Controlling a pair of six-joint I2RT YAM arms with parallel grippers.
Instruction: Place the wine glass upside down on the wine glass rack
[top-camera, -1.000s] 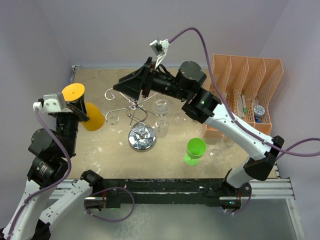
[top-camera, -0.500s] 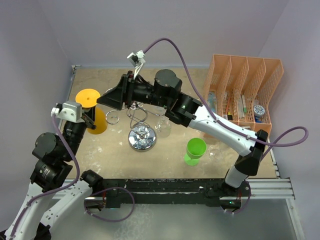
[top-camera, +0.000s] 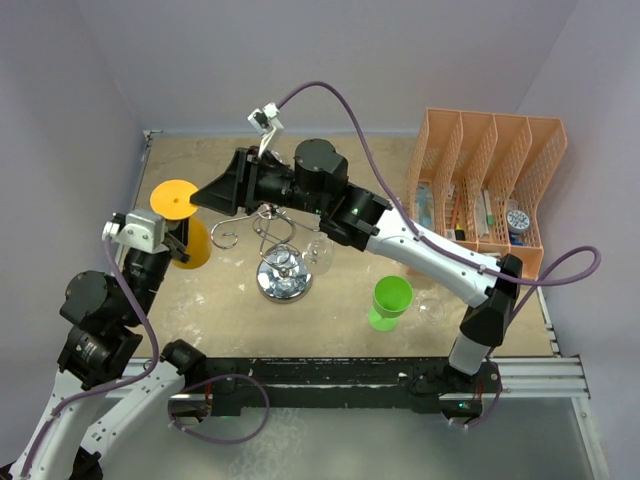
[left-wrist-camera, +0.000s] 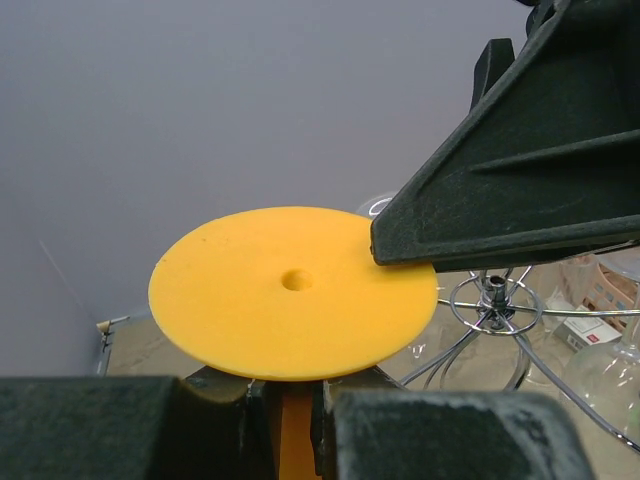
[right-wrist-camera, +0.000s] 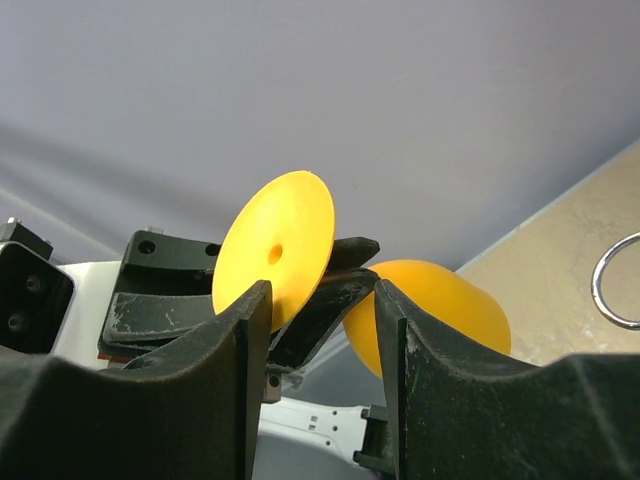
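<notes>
The wine glass is orange plastic, with its flat foot (top-camera: 175, 197) up and its bowl (top-camera: 190, 245) tipped down to the right. My left gripper (top-camera: 172, 232) is shut on its stem (left-wrist-camera: 292, 430), just under the foot (left-wrist-camera: 293, 290). My right gripper (top-camera: 208, 197) is open, its tips right beside the foot's edge. In the right wrist view the foot (right-wrist-camera: 275, 250) and bowl (right-wrist-camera: 430, 310) lie beyond my open right gripper (right-wrist-camera: 320, 290). The chrome wine glass rack (top-camera: 283, 272) stands mid-table, and its top ring (left-wrist-camera: 492, 300) shows in the left wrist view.
A green cup (top-camera: 390, 300) stands right of the rack. Clear glasses (top-camera: 322, 255) sit just behind and beside the rack. An orange mesh file organiser (top-camera: 490, 190) fills the back right. Walls close the left and back edges.
My right arm swung left over the rack to the orange glass, its jaws narrowing somewhat. My left arm shifted the held glass slightly right and lower.
</notes>
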